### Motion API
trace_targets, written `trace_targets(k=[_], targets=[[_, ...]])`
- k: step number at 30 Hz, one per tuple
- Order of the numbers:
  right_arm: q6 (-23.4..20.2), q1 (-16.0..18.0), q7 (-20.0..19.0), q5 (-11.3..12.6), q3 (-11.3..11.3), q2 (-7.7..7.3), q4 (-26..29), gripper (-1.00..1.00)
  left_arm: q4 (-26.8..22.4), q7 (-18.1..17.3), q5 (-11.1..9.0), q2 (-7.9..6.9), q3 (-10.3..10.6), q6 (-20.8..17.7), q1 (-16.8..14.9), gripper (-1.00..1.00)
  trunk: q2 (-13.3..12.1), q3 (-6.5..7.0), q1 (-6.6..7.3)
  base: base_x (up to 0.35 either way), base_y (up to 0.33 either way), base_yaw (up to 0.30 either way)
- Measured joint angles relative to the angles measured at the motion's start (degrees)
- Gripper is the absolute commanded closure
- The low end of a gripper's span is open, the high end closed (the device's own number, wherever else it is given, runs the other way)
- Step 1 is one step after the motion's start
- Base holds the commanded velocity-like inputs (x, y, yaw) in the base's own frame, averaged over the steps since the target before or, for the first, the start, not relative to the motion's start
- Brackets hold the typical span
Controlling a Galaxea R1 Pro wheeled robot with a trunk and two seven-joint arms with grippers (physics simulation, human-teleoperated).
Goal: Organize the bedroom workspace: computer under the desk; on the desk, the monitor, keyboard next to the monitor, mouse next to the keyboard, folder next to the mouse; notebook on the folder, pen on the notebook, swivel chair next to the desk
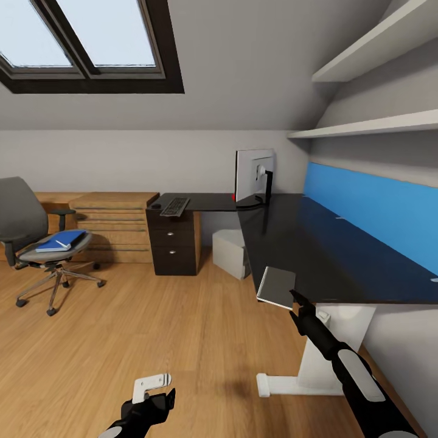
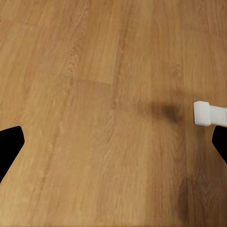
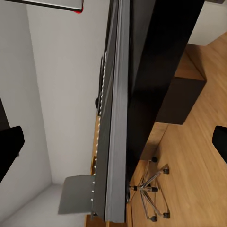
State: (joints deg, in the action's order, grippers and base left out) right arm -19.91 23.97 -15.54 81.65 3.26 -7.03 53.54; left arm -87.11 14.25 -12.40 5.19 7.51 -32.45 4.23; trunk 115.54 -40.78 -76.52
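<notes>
Grey notebook [image 1: 277, 287] lies flat between the right tool's open fingers, at the near edge of the bench [image 1: 316, 243]. The left tool [image 1: 152, 395] hangs spread over bare floor [image 1: 152, 328]. The folder [image 1: 61, 241] lies on the chair [image 1: 36, 237], well apart from the bench (so the notebook has nothing to stack on yet). Set down this close to the edge, the notebook could slide off; there is no grip on it yet.
</notes>
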Motion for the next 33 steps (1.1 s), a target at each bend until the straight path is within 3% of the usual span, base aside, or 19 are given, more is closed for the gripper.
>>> trace_targets(k=[33], targets=[[-0.09, 0.0, 0.13, 0.18, -0.16, 0.36, -1.29, -1.0, 0.01, 0.0, -0.08, 0.0, 0.08, 0.0, 0.0, -1.0, 0.0, 0.0, 0.0, 0.0, 0.0, 0.0]])
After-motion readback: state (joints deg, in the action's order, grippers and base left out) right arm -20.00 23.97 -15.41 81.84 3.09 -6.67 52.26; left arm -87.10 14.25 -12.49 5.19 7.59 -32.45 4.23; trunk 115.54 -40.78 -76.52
